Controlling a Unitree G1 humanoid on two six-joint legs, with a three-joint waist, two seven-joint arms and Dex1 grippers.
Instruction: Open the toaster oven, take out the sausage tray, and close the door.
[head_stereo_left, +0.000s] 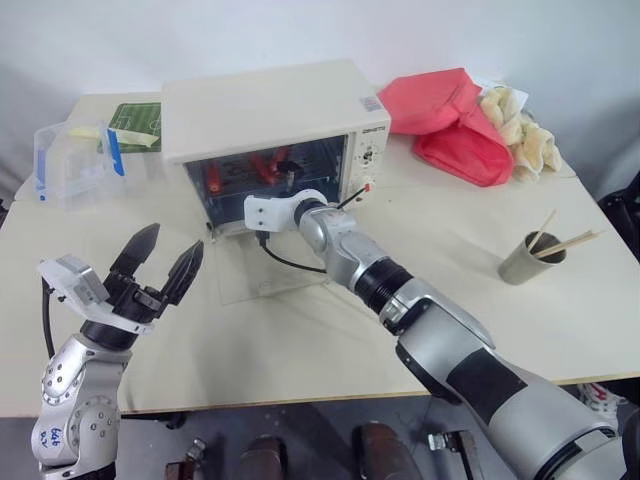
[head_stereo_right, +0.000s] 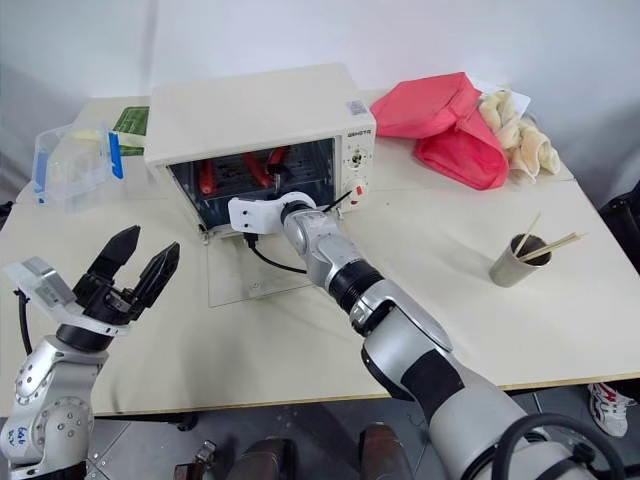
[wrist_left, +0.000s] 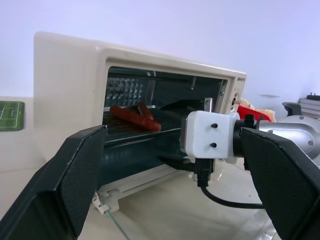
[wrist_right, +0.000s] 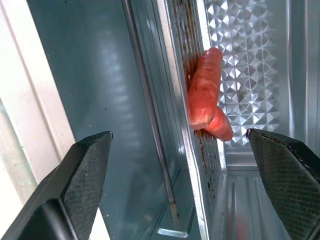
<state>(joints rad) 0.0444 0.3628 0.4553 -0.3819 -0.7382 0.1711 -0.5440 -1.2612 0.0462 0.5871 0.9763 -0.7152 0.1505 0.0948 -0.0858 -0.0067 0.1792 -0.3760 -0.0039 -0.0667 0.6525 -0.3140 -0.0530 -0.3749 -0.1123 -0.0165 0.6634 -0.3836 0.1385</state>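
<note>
Glass-paned oven door (head_stereo_right: 250, 275) lies flat open; right gripper (wrist_right: 180, 150), fingers apart, at the cream-white boxy toaster oven (head_stereo_right: 250, 110) mouth; next, clamp the ridged silver sausage tray's (wrist_right: 187, 125) rim; left gripper (head_stereo_left: 160, 262) spread, empty

The cream-white toaster oven (head_stereo_left: 262, 108) is seen open, its glass door (head_stereo_right: 250, 272) folded flat on the table beneath the right gripper (wrist_right: 182, 150). The sausage tray (wrist_right: 192, 145), red sausages (wrist_right: 206, 87) aboard, is framed between that gripper's spread fingers.

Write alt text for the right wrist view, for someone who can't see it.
The right gripper, fingers spread wide, reaches into the open toaster oven toward the edge of the sausage tray, seen edge-on. Red sausages lie on it against the shiny dimpled interior.
</note>
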